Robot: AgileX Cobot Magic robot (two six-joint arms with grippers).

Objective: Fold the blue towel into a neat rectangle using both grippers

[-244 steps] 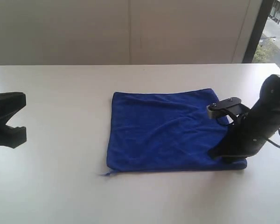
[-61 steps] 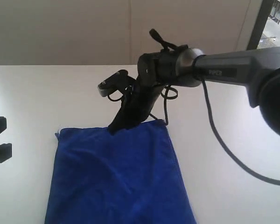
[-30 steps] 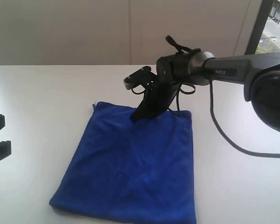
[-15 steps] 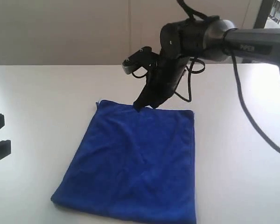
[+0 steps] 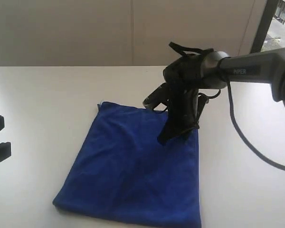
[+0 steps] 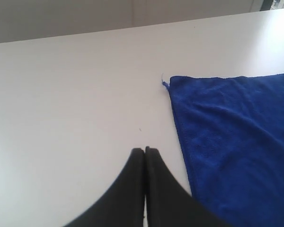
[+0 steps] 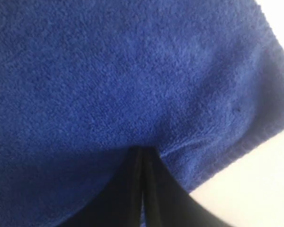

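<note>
The blue towel (image 5: 133,171) lies flat on the white table (image 5: 47,85), turned at a slight angle. My right gripper (image 5: 161,141) points down onto its far right part with both jaws shut. In the right wrist view the closed tips (image 7: 142,149) touch the blue towel (image 7: 109,71) close to its edge, beside a small crease, with no cloth showing between them. My left gripper (image 6: 145,149) is shut and empty over bare table, left of the blue towel (image 6: 227,132). A loose thread (image 6: 163,80) sticks out at the towel's far left corner.
The right arm's grey PIPER link (image 5: 247,69) reaches in from the right, and its black cable (image 5: 247,142) hangs down over the table. A pale wall (image 5: 133,28) runs along the back and a window (image 5: 278,23) sits at the upper right.
My right gripper has come leftward and back, at the same height, onto the cloth near its right edge. The towel has been dragged and turned, and the left gripper has moved a little.
</note>
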